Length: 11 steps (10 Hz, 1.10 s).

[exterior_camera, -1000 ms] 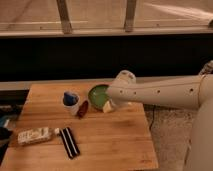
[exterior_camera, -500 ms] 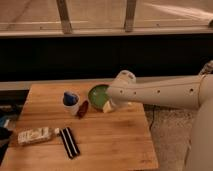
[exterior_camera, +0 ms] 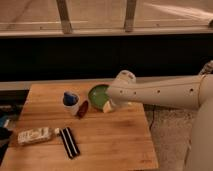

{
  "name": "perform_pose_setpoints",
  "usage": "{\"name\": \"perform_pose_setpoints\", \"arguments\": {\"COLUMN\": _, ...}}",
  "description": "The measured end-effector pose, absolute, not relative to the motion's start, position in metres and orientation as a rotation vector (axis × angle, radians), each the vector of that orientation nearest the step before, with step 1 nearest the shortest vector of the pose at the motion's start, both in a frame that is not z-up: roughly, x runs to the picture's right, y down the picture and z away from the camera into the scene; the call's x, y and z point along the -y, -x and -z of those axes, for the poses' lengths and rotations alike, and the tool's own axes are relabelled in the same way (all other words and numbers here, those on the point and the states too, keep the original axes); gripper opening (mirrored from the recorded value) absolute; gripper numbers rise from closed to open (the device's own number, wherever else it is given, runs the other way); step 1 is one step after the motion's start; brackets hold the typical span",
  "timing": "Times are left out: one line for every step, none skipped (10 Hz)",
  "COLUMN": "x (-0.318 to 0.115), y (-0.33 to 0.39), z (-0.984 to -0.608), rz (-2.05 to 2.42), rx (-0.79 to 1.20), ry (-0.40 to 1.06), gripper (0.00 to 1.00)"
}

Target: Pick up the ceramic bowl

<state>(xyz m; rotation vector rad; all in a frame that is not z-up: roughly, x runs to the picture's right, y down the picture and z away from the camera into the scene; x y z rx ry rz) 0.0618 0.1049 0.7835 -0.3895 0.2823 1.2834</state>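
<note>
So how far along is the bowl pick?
The approach isn't done yet: the gripper is still above the right rim of the glossy green ceramic bowl, toward the back of the wooden table. The grasp is still to come. Lifting is left: the bowl looks low at the tabletop, near the white cup with blue top.

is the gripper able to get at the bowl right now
Probably yes: the gripper is above the bowl's rim, nothing between them; the cup stands apart on the other side.
</note>
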Motion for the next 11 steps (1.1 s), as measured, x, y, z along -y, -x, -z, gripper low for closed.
{"name": "perform_pose_setpoints", "arguments": {"x": -0.105, "y": -0.062, "z": -0.784, "rz": -1.283, "rx": -0.282, "ry": 0.390, "gripper": 0.80}}
{"name": "perform_pose_setpoints", "arguments": {"x": -0.105, "y": -0.062, "z": -0.784, "rz": -1.283, "rx": -0.282, "ry": 0.390, "gripper": 0.80}}
{"name": "perform_pose_setpoints", "arguments": {"x": -0.105, "y": -0.062, "z": -0.784, "rz": -1.283, "rx": -0.282, "ry": 0.390, "gripper": 0.80}}
{"name": "perform_pose_setpoints", "arguments": {"x": -0.105, "y": -0.062, "z": -0.784, "rz": -1.284, "rx": -0.282, "ry": 0.389, "gripper": 0.80}}
{"name": "perform_pose_setpoints", "arguments": {"x": -0.104, "y": -0.062, "z": -0.784, "rz": -1.287, "rx": -0.279, "ry": 0.390, "gripper": 0.80}}
{"name": "perform_pose_setpoints", "arguments": {"x": -0.104, "y": -0.062, "z": -0.786, "rz": -1.292, "rx": -0.275, "ry": 0.393, "gripper": 0.80}}
{"name": "perform_pose_setpoints", "arguments": {"x": -0.103, "y": -0.062, "z": -0.787, "rz": -1.294, "rx": -0.272, "ry": 0.394, "gripper": 0.80}}
{"name": "perform_pose_setpoints", "arguments": {"x": -0.102, "y": -0.061, "z": -0.789, "rz": -1.289, "rx": -0.264, "ry": 0.398, "gripper": 0.80}}
{"name": "perform_pose_setpoints", "arguments": {"x": -0.101, "y": -0.061, "z": -0.791, "rz": -1.287, "rx": -0.256, "ry": 0.400, "gripper": 0.80}}
{"name": "perform_pose_setpoints", "arguments": {"x": -0.099, "y": -0.061, "z": -0.793, "rz": -1.288, "rx": -0.249, "ry": 0.401, "gripper": 0.80}}
{"name": "perform_pose_setpoints", "arguments": {"x": -0.095, "y": -0.062, "z": -0.796, "rz": -1.292, "rx": -0.238, "ry": 0.400, "gripper": 0.80}}
